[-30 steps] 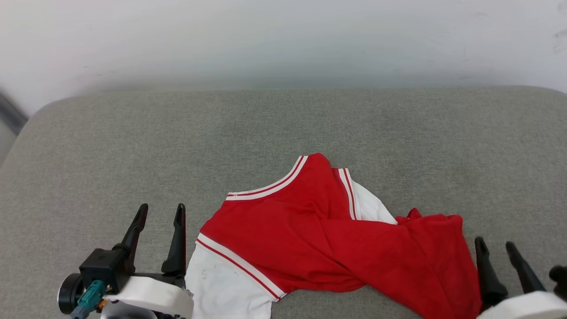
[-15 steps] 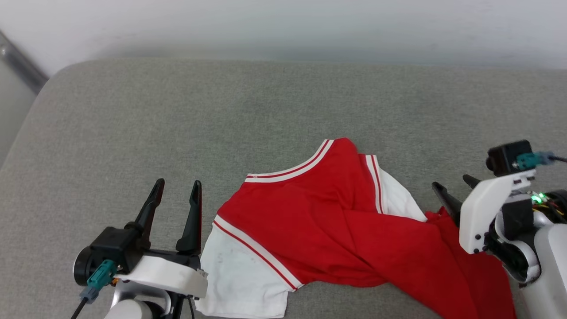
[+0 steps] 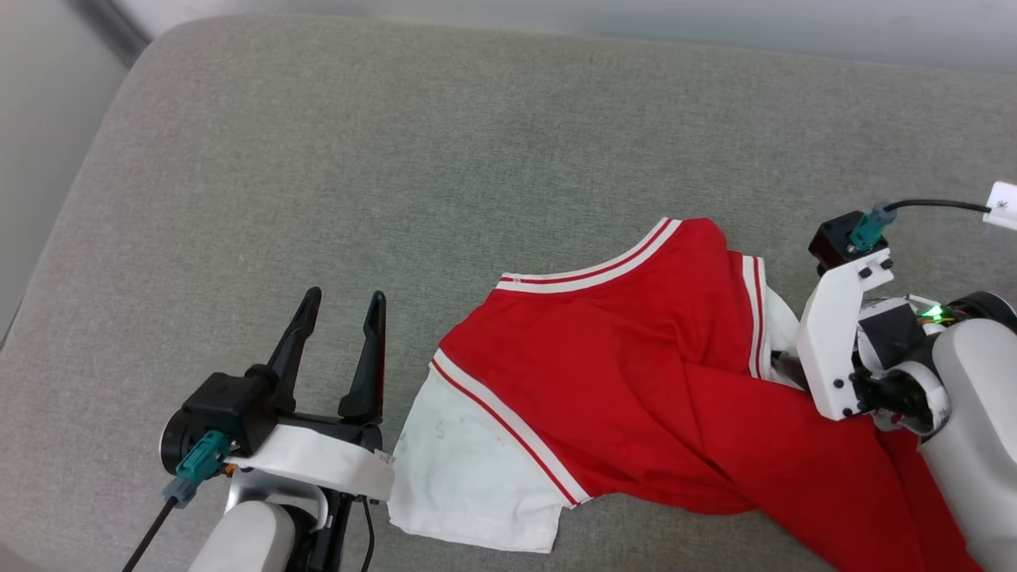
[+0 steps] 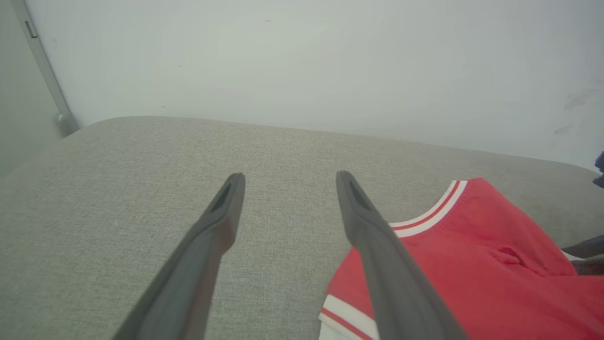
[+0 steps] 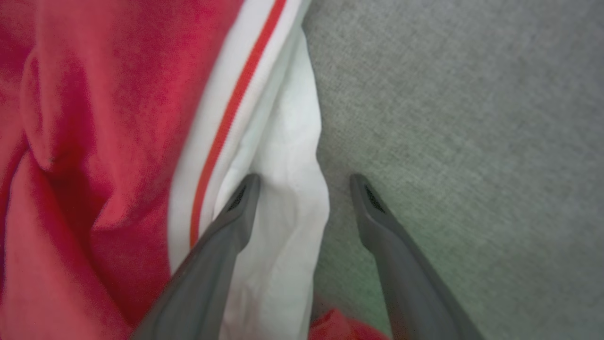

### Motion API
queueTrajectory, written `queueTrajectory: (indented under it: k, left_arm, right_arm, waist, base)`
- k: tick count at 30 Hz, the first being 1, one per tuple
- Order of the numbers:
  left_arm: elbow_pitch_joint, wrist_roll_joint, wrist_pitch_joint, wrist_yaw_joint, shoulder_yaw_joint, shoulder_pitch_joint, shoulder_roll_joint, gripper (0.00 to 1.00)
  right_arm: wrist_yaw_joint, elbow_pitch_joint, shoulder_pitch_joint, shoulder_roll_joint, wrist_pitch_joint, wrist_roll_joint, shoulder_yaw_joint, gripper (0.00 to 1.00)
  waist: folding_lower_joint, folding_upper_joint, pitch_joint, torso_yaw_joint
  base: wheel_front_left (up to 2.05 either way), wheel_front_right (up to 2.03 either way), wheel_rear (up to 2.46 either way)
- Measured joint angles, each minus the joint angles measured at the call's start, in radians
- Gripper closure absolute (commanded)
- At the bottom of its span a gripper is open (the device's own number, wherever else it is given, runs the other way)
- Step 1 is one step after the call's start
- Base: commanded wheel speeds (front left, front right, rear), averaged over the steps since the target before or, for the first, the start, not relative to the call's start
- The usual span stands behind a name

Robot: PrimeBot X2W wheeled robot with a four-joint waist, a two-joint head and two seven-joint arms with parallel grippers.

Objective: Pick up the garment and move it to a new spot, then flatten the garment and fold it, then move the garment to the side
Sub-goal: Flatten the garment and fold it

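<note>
The red garment (image 3: 636,357) lies crumpled on the grey cushion, with one white sleeve (image 3: 469,469) spread at the front left and its striped collar (image 3: 588,270) toward the back. Its lettering is hidden. My left gripper (image 3: 345,295) stands open just left of that sleeve, above bare cushion; in the left wrist view the left gripper (image 4: 288,175) has the garment (image 4: 472,255) to its right. My right gripper (image 5: 305,178) is open and pointed down at the other white sleeve (image 5: 283,141), one finger over it and the other over the cushion. In the head view the right arm's white wrist mount (image 3: 834,349) covers those fingers.
The grey cushion (image 3: 357,143) stretches wide behind and left of the garment, with a rounded left edge (image 3: 71,199). A white wall (image 4: 283,61) rises behind it, and a dark strip (image 3: 111,20) runs along the far left corner. A black cable (image 3: 937,205) trails from the right wrist.
The head camera has tilted down and turned left, shifting the whole picture. My right arm came down and in from the lower right and reached over the garment's right side. The left gripper stays open beside the sleeve.
</note>
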State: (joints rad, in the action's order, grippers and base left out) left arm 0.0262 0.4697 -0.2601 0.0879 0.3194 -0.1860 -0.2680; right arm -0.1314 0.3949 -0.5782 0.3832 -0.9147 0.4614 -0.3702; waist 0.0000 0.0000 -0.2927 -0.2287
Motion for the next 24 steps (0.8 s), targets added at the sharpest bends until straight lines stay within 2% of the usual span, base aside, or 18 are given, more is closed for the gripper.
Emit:
queueTrajectory:
  k: [2, 3, 4, 5, 10, 14, 15, 20, 24]
  left_arm:
    - [0.005, -0.006, 0.0, -0.007, -0.01, -0.001, 0.009, 0.0]
    - [0.007, -0.01, 0.0, -0.009, -0.014, -0.001, 0.014, 0.0]
    - [0.009, -0.012, 0.0, -0.012, -0.019, -0.001, 0.019, 0.0]
    - [0.012, -0.017, 0.0, -0.016, -0.024, -0.001, 0.023, 0.0]
    - [0.021, -0.034, 0.0, -0.028, -0.043, 0.006, 0.04, 0.0]
    - [0.029, -0.046, -0.002, -0.035, -0.057, 0.024, 0.04, 0.0]
    - [0.035, -0.052, -0.003, -0.034, -0.067, 0.051, 0.037, 0.0]
    - [0.029, -0.053, -0.003, -0.021, -0.073, 0.088, 0.029, 0.0]
    - [0.019, -0.052, 0.006, -0.011, -0.079, 0.114, 0.018, 0.0]
  right_arm:
    - [0.0, 0.017, -0.01, -0.003, -0.028, 0.004, 0.008, 0.0]
    - [0.0, 0.023, -0.013, -0.006, -0.039, 0.005, 0.011, 0.52]
    - [0.0, 0.025, -0.014, -0.008, -0.043, 0.005, 0.011, 0.85]
    - [0.0, 0.026, -0.015, -0.009, -0.044, 0.005, 0.01, 1.0]
    - [0.0, 0.006, -0.015, -0.016, 0.049, -0.014, 0.009, 1.0]
    - [0.0, -0.015, -0.023, -0.026, 0.15, -0.047, 0.072, 1.0]
    - [0.0, -0.026, 0.002, -0.033, 0.199, -0.067, 0.178, 1.0]
    - [0.0, -0.069, 0.135, -0.048, 0.238, -0.111, 0.37, 1.0]
    - [0.0, -0.136, 0.296, -0.109, 0.239, -0.156, 0.511, 1.0]
  waist:
    - [0.0, 0.0, -0.004, -0.007]
    - [0.0, 0.0, -0.004, -0.008]
    - [0.0, 0.0, -0.002, -0.008]
    - [0.0, 0.0, -0.001, -0.008]
    - [0.0, 0.0, 0.018, 0.007]
    - [0.0001, 0.0, 0.042, 0.032]
    - [0.0001, 0.0, 0.074, 0.065]
    - [0.0, 0.0, 0.11, 0.112]
    - [0.0, 0.0, 0.132, 0.145]
  base:
    - [0.0, 0.0, 0.0]
    - [0.0, 0.0, 0.0]
    - [0.0, 0.0, 0.0]
    - [0.0, 0.0, 0.0]
    - [0.0, 0.0, 0.0]
    - [0.0, 0.0, 0.0]
    - [0.0, 0.0, 0.0]
    - [0.0, 0.0, 0.0]
    - [0.0, 0.0, 0.0]
